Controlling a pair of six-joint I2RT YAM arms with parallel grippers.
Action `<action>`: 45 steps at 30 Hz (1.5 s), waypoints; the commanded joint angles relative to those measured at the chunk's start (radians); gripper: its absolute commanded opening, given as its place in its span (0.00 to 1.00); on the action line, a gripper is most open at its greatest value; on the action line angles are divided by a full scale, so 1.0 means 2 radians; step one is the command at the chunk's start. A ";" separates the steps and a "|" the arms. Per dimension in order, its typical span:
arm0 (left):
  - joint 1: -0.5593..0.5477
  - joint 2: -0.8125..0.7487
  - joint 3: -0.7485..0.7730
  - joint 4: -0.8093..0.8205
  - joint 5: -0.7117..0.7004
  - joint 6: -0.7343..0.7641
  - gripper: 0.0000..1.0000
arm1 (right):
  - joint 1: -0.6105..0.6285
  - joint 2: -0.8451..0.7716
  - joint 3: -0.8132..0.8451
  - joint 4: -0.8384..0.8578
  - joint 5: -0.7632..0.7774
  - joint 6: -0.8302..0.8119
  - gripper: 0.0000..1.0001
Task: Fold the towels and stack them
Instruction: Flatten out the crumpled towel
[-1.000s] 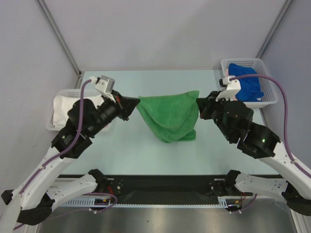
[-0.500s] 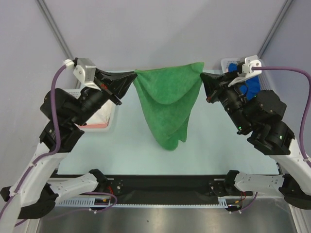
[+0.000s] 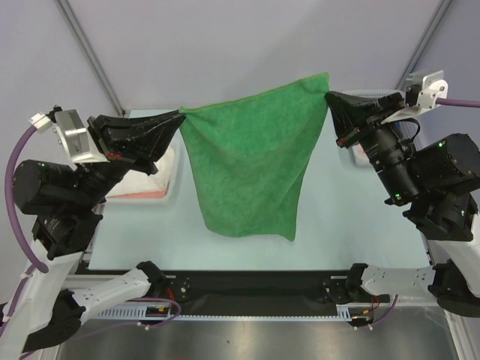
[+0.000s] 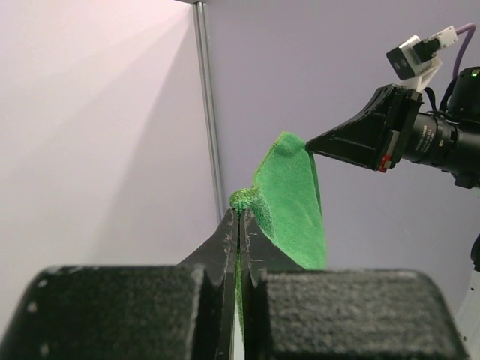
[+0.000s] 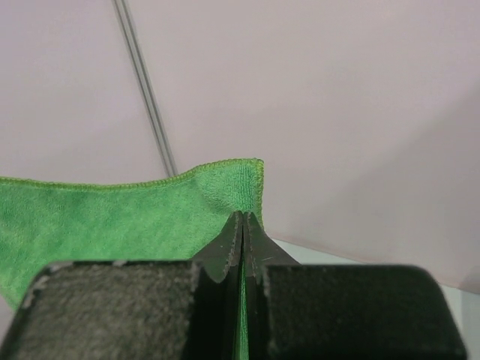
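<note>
One table [image 3: 337, 225] fills the middle of the top view. Over it, at frame centre, a green towel [image 3: 251, 165] hangs spread flat, with its long axis vertical. Its top edge runs left to right, rising toward the right, and its bottom edge points down. Left gripper [image 3: 178, 116] is clamped on the upper-left corner, right gripper [image 3: 328, 95] on the upper-right corner. The towel hangs between and below them.

table [image 3: 330, 217]: pale mint top | white basket [image 3: 172, 187]: on it, left edge
</note>
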 commanded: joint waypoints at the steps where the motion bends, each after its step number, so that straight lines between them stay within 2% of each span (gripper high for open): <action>1: -0.002 0.024 0.016 0.014 -0.021 0.018 0.00 | 0.002 0.018 0.024 0.007 0.023 -0.023 0.00; 5: 0.005 0.056 0.027 0.012 -0.053 0.027 0.00 | -0.013 0.036 0.021 0.008 0.029 -0.027 0.00; 7: 0.042 0.078 0.018 0.031 -0.032 0.001 0.00 | -0.068 0.047 0.017 -0.002 -0.003 0.007 0.00; 8: 0.060 0.086 -0.001 0.042 -0.015 -0.013 0.01 | -0.101 0.058 0.013 -0.014 -0.064 0.029 0.00; 9: 0.078 0.103 -0.011 0.054 0.017 -0.043 0.00 | -0.164 0.062 0.008 -0.016 -0.100 0.048 0.00; 10: 0.108 0.110 -0.024 0.093 0.029 -0.053 0.00 | -0.198 0.066 -0.016 -0.010 -0.130 0.081 0.00; 12: 0.130 0.143 -0.057 0.125 0.049 -0.075 0.00 | -0.251 0.088 -0.034 0.014 -0.215 0.106 0.00; 13: 0.155 0.158 -0.064 0.157 0.059 -0.086 0.00 | -0.300 0.105 -0.042 0.022 -0.244 0.119 0.00; 15: 0.181 0.214 -0.073 0.208 0.090 -0.120 0.00 | -0.337 0.154 -0.048 0.056 -0.304 0.142 0.00; 18: 0.218 0.275 -0.068 0.269 0.094 -0.139 0.00 | -0.379 0.233 -0.044 0.113 -0.335 0.156 0.00; 19: 0.225 0.324 -0.061 0.280 0.094 -0.143 0.00 | -0.394 0.254 -0.039 0.128 -0.344 0.159 0.00; 22: 0.250 0.402 -0.006 0.303 0.092 -0.157 0.00 | -0.413 0.348 0.008 0.159 -0.363 0.181 0.00; 23: 0.254 0.454 0.033 0.304 0.091 -0.160 0.00 | -0.420 0.371 0.033 0.190 -0.365 0.185 0.00; 26: 0.266 0.536 0.112 0.293 0.083 -0.161 0.00 | -0.428 0.453 0.083 0.205 -0.375 0.201 0.00; 29: 0.265 0.577 0.165 0.264 0.060 -0.135 0.00 | -0.430 0.514 0.143 0.202 -0.375 0.210 0.00; 31: 0.264 0.580 0.175 0.260 0.065 -0.128 0.00 | -0.430 0.526 0.154 0.201 -0.375 0.214 0.00; 34: 0.256 0.551 0.147 0.269 0.065 -0.117 0.00 | -0.427 0.507 0.128 0.208 -0.369 0.216 0.00; 38: 0.235 0.466 0.038 0.293 0.058 -0.102 0.00 | -0.423 0.436 0.055 0.203 -0.358 0.215 0.00; 42: 0.195 0.347 -0.075 0.304 0.037 -0.069 0.00 | -0.407 0.285 -0.062 0.199 -0.339 0.205 0.00; 44: 0.159 0.262 -0.139 0.297 0.011 -0.053 0.00 | -0.391 0.222 -0.131 0.189 -0.320 0.200 0.00; 45: 0.129 0.235 -0.156 0.276 0.000 -0.033 0.00 | -0.384 0.162 -0.152 0.181 -0.314 0.195 0.00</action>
